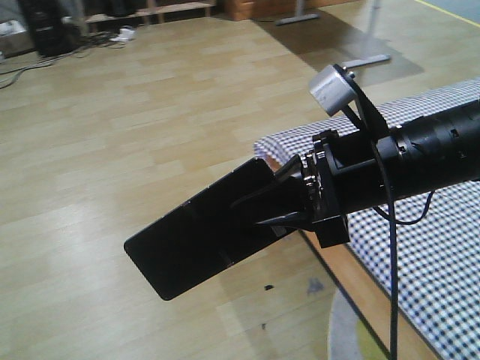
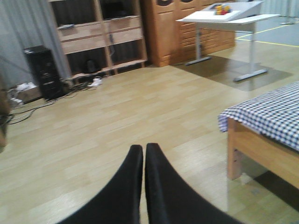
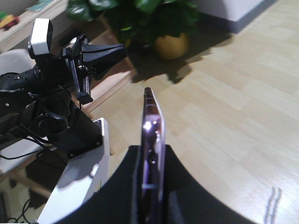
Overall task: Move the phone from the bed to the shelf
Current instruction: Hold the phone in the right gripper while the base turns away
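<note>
My right gripper (image 3: pixel 153 156) pinches the phone (image 1: pixel 187 247) by its end, so I'd swing slowly toward the shelf (image 2: pixel 84 44) at eleven o'clock, the left gripper (image 2: pixel 144 156) pressed together, empty.

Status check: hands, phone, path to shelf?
Right hand shut on phone, off the bed. Left hand shut, empty. Open floor toward shelf.

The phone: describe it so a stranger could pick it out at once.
Start at the bed with the checked cloth; just off its corner, over the wooden floor, hangs the right gripper. The phone is the long flat slab clamped in it. Unlike the matte black gripper, it is glossy and thin, and shows a pinkish rim edge-on.
</note>
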Controlling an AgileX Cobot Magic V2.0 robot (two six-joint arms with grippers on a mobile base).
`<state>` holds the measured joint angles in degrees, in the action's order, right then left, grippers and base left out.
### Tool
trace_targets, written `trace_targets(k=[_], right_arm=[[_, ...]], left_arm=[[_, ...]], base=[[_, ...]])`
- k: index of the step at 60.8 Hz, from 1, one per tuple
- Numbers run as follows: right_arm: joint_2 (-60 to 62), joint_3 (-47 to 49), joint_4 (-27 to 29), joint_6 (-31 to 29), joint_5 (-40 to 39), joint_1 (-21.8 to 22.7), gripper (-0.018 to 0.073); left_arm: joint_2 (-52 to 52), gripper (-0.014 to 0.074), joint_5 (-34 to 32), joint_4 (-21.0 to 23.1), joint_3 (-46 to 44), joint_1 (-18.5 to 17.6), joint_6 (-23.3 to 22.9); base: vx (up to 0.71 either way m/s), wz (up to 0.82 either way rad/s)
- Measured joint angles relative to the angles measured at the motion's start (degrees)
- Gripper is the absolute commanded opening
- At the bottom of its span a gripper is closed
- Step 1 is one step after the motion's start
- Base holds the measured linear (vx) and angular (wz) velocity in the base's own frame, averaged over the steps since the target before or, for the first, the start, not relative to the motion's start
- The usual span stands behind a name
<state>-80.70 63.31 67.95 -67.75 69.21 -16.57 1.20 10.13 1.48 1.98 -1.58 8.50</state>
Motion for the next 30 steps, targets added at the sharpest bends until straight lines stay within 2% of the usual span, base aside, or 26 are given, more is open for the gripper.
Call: trace_targets(k=[30], right_arm=[[0.0,0.0,0.0,0.0,0.1,0.0,-0.0002]], left_arm=[[0.0,0.0001,0.0,0.0,0.0,0.0,0.0]], base=[[-0.1,0.4]])
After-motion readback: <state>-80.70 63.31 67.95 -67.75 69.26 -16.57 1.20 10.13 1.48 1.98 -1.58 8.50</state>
